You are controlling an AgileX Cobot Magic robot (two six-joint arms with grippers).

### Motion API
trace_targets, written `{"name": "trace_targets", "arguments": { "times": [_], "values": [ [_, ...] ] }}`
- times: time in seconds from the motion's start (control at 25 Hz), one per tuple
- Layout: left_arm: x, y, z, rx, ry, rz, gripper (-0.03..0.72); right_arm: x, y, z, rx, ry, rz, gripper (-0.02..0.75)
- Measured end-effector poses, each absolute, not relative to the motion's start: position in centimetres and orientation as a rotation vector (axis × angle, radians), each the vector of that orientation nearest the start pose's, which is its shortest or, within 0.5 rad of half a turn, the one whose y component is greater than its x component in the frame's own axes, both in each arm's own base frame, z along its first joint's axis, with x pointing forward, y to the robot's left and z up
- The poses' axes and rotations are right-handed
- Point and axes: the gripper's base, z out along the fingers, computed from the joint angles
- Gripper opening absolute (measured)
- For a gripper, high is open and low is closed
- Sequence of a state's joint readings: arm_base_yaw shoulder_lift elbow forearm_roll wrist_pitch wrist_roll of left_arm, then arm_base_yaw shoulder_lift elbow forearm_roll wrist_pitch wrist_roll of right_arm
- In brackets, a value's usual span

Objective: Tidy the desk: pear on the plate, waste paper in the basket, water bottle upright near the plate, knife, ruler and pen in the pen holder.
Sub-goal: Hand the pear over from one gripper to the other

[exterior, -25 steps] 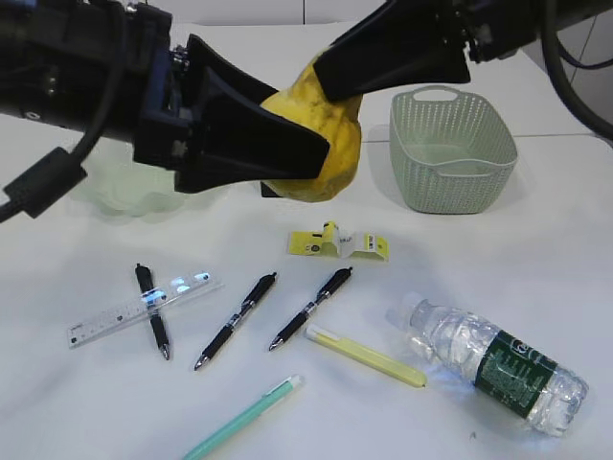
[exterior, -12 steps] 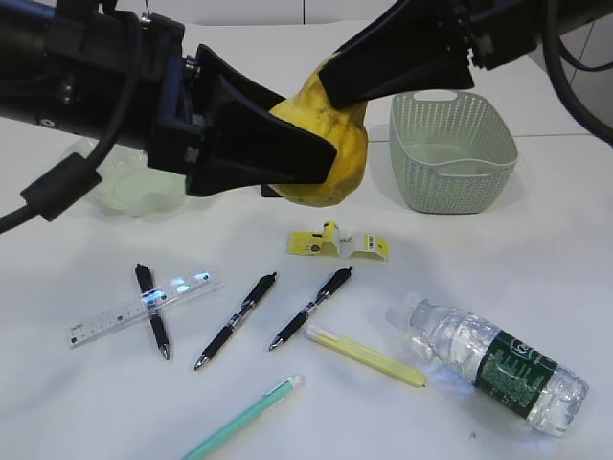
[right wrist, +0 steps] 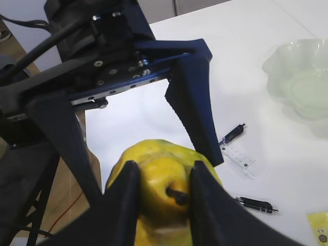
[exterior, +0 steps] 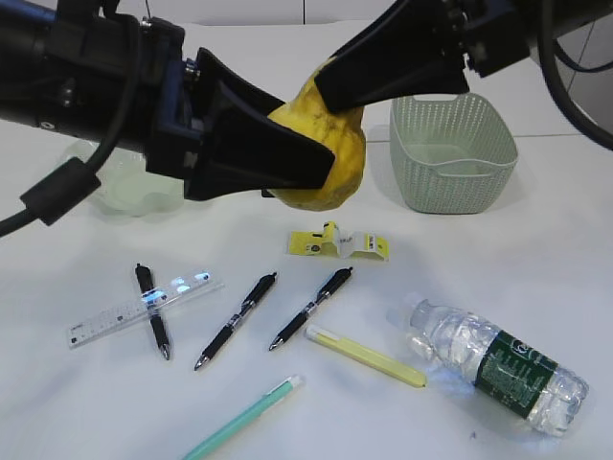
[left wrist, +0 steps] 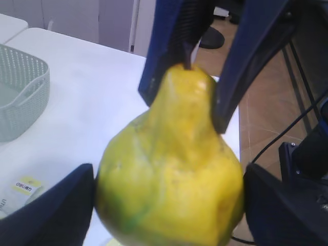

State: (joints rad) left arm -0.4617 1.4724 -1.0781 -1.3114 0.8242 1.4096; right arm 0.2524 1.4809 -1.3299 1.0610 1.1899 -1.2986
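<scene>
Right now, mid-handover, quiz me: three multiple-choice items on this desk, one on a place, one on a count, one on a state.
1. Where is the pear?
A on the plate
B in the air between both claws
C in the basket

2. How many black pens lie on the desk?
A one
B three
C five

3. The water bottle is:
A upright
B lying on its side
C in the basket

B: the right claw pinches its neck and the left claw flanks its body.
B: three show in the exterior view.
B: it lies flat at front right.
</scene>
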Motion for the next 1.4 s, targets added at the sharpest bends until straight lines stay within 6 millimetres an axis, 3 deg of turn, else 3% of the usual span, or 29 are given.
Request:
{"name": "trace_targets", "arguments": {
  "times": [0.28, 1.4],
  "values": [
    [24.6, -19.5, 31.2, 1.173, 1.822, -0.984, 0.623, 26.2, 15.7, 36.5, -1.410, 1.776, 0.872, 0.215],
    [24.6, -19.9, 30.1, 1.177, 1.910, -1.094, 0.615, 25.9, 15.8, 36.2, -1.440, 1.813, 0.889, 0.214]
  ]
}}
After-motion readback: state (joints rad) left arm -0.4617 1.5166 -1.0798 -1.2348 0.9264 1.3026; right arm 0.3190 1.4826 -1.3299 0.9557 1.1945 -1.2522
